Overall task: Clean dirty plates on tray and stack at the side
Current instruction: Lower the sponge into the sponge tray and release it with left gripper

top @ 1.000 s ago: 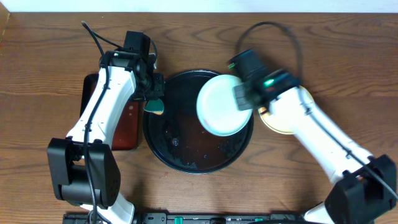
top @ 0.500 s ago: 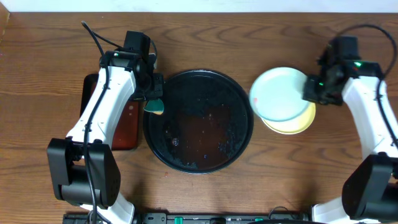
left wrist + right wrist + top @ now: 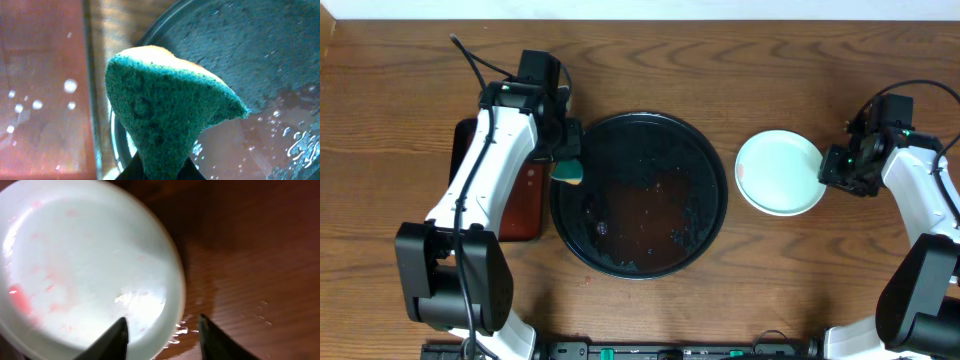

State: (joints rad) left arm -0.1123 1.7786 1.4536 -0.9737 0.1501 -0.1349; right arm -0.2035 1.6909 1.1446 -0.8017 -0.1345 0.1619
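The round black tray (image 3: 650, 150) is glossy, the green sponge (image 3: 165, 107) rough and porous, the pale mint plate (image 3: 85, 270) smooth, the wooden table (image 3: 720, 60) grained.

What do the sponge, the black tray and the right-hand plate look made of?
The sponge looks like rough green scouring fibre on a yellowish foam layer. The tray is glossy black with wet glints, probably plastic or lacquer. The plate is smooth, shiny pale mint: ceramic or melamine, cannot tell.
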